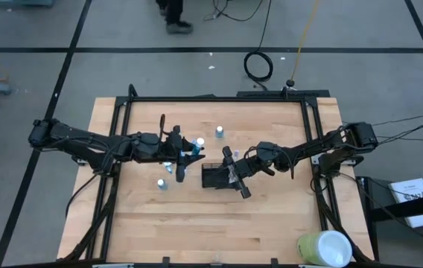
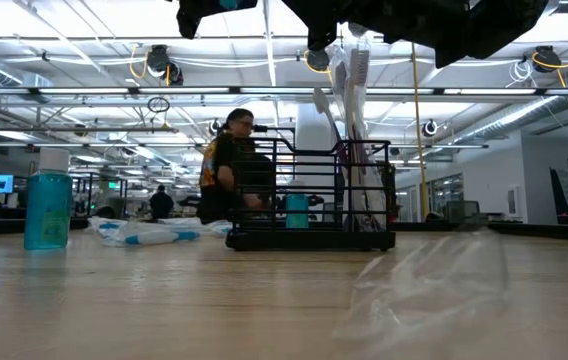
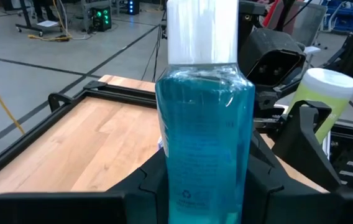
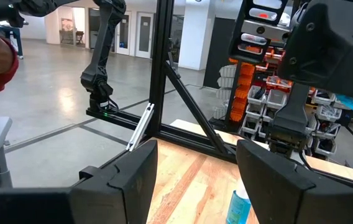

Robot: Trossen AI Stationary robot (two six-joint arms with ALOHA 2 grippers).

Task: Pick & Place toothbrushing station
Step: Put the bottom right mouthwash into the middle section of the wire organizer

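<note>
The toothbrushing station, a small black wire-mesh holder point(image 1: 211, 176), stands on the wooden table at its middle. In the low view point(image 2: 264, 190) toothbrushes point(image 2: 356, 90) stand upright in it. My left gripper point(image 1: 184, 154) is just left of the holder, high above the table, and shut on a clear bottle of blue liquid with a white cap point(image 3: 204, 124). My right gripper point(image 1: 234, 175) hovers open and empty over the holder's right end; its two fingers stand wide apart in the right wrist view point(image 4: 195, 180). My left gripper pinches the blue bottle's lower body point(image 3: 176, 180) between its two fingers point(image 3: 142, 190), one on each side. The fingers come level from the table's left. The bottle stands upright, cap up, lifted clear of the table.
Blue bottles stand on the table point(image 1: 220, 132), point(image 1: 161, 183), one tall at the left in the low view point(image 2: 47, 205). Toothpaste tubes point(image 2: 144, 232) lie left of the holder. A green and white cup point(image 1: 323, 249) is at the near right corner. A person point(image 2: 226, 165) is behind the table.
</note>
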